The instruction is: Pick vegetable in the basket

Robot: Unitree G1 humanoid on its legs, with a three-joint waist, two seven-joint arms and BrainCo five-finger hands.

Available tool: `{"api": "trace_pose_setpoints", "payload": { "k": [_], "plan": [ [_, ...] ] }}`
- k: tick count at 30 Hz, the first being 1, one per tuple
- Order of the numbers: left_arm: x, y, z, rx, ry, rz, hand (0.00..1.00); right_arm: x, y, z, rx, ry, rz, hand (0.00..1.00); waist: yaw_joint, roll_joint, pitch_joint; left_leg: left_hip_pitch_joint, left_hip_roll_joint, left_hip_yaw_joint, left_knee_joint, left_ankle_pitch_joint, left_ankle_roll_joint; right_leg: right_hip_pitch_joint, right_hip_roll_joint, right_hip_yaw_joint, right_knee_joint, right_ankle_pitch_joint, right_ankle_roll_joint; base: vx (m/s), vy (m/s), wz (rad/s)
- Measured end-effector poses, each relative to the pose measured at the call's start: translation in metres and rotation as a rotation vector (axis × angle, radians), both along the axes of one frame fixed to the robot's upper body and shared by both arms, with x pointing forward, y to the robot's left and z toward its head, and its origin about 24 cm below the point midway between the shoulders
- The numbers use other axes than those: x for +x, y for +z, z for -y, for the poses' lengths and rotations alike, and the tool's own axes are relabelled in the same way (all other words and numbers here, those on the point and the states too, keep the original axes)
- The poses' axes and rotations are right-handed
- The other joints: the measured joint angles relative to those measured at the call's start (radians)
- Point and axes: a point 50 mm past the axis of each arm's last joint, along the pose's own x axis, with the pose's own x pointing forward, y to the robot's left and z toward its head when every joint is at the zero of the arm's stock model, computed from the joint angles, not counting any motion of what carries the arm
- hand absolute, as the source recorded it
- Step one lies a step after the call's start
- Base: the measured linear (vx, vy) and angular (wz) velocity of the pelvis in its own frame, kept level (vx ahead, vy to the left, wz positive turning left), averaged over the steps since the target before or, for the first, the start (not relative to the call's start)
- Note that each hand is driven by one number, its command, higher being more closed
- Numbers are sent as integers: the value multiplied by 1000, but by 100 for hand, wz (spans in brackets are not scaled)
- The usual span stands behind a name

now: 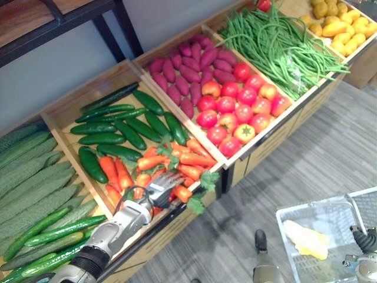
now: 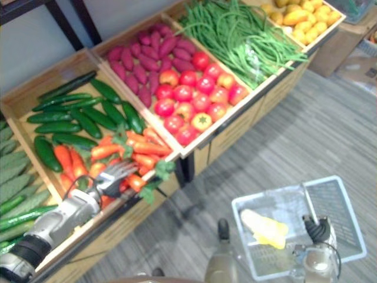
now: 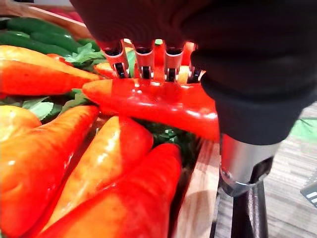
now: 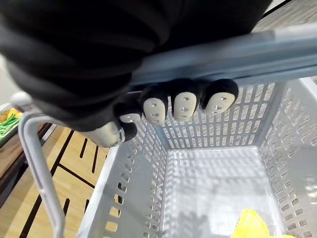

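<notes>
Reaching for a carrot [image 3: 153, 101], basket [image 1: 315, 204] held ready.
At the front corner of the wooden crate [image 1: 88, 88] the left hand [image 1: 154, 190] lies on the pile, fingers [image 3: 144, 59] apart across that carrot, not yet closed; next they should curl round it and lift. Right of the crate, the right hand [image 4: 178, 106] is clamped on the basket's handle [image 4: 237, 57]; a yellow item [image 1: 306, 239] lies inside.

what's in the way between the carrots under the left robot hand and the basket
Only the crate's front rim; beyond it, just floor to the basket the right robot hand holds. The left robot hand touches the carrots.
</notes>
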Motion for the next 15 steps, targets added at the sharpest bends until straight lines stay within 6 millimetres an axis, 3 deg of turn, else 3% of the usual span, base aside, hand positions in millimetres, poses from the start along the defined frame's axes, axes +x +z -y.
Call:
{"api": "trace_pose_setpoints", "payload": {
  "k": [8,15],
  "plan": [
    [-7,-10,-6,95,-46,-15,100,2,-5,-4,12,19,-12,100,-20,0,1,18,6,0,6,-2,-1,20,3,-3,0,0,0,-38,-69,0],
    [-12,-17,-10,101,-29,-43,100,0,-6,-4,12,21,-19,100,-21,2,0,16,17,0,9,-3,-3,20,12,-8,0,0,-1,-37,-76,0]
  ]
}}
